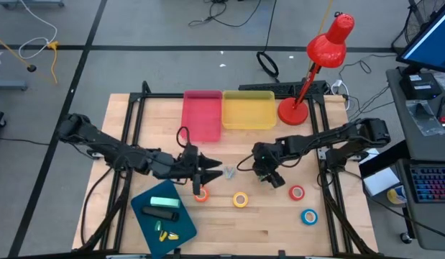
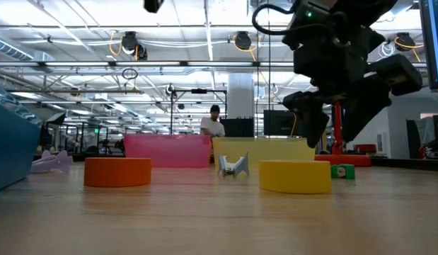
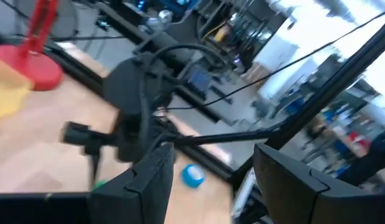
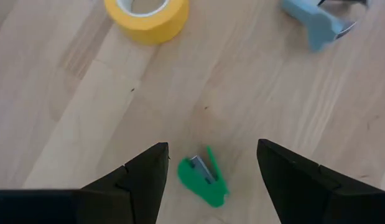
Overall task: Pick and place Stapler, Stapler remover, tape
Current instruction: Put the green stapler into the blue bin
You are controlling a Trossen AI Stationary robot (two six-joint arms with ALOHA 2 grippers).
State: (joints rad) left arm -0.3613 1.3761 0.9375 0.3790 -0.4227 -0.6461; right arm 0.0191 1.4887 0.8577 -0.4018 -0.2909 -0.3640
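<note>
No text I can read anywhere, no labels or brand marks on anything on the table, no numbers, no signs legible to me in the room behind, screen content unreadable

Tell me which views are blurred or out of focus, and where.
Left wrist view: motion-smeared throughout, the blue tape roll and red lamp soft. Low view: the orange tape roll and yellow tape roll up close look soft. Right wrist view: fairly sharp on the green stapler. High view: evenly lit, no blur.
</note>
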